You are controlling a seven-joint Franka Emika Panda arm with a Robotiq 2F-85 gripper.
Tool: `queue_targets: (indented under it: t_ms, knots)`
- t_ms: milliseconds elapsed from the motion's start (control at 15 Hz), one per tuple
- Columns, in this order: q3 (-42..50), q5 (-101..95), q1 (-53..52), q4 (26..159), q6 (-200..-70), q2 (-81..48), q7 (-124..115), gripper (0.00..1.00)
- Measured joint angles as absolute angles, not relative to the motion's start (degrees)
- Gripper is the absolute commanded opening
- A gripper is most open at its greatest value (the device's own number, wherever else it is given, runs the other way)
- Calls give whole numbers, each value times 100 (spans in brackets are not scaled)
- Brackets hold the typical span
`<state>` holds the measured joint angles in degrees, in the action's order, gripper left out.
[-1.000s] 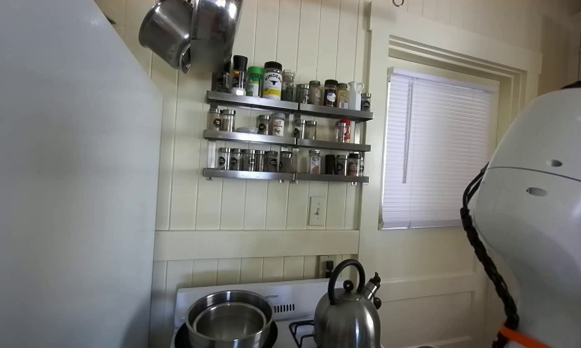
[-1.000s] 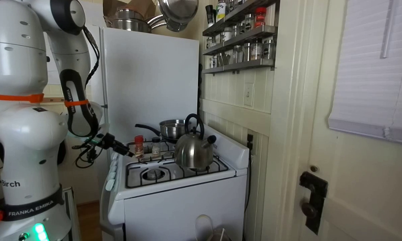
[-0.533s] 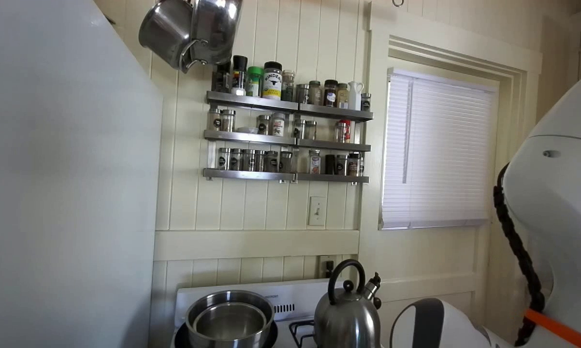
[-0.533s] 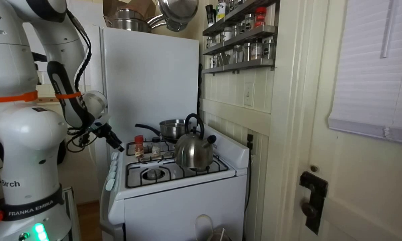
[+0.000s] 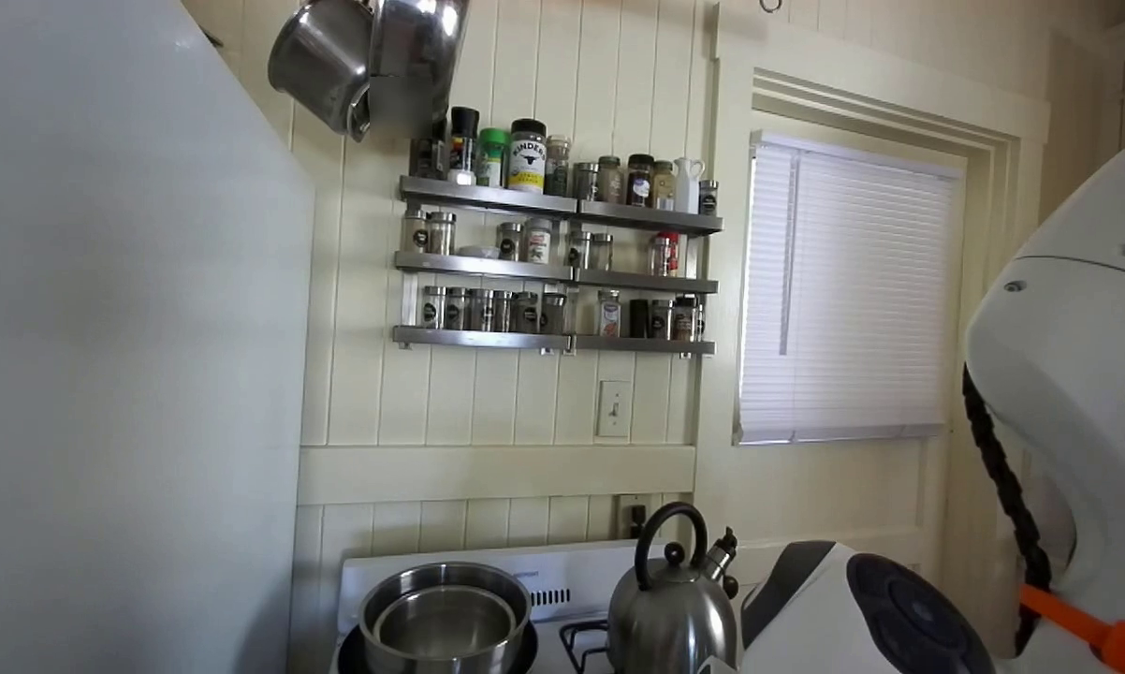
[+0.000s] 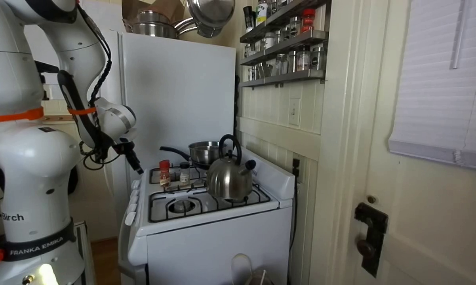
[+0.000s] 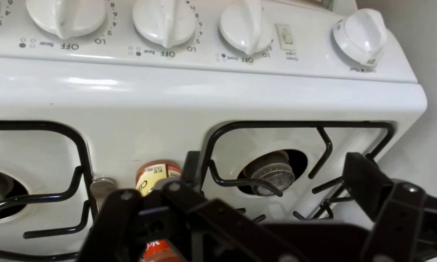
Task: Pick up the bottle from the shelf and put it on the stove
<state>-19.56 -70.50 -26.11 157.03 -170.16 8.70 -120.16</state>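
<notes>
Tool (image 7: pixel 273 163) lifted and drawn back from red-capped bottle (image 6: pixel 164 174), spread, holding nothing; low return swing could topple it.

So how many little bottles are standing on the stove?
2, in an exterior view: the red-topped one, nearer the knobs, and the black-topped one, farther back. More could hide behind the kettle.

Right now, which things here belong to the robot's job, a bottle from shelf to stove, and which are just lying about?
For the job:
three-tier shelf
stove
gripper, open
red-capped bottle or dark-capped bottle, perhaps; both stand on the stove, and I can't tell which is meant

Just lying about:
kettle
nested steel pots
overhead pots
</notes>
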Motion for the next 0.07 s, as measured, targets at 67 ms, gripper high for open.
queue_targets:
  t_ms: [67]
  knots:
    - [-1962, -7050, -2610, 15703, -17016, 870, -12016, 100]
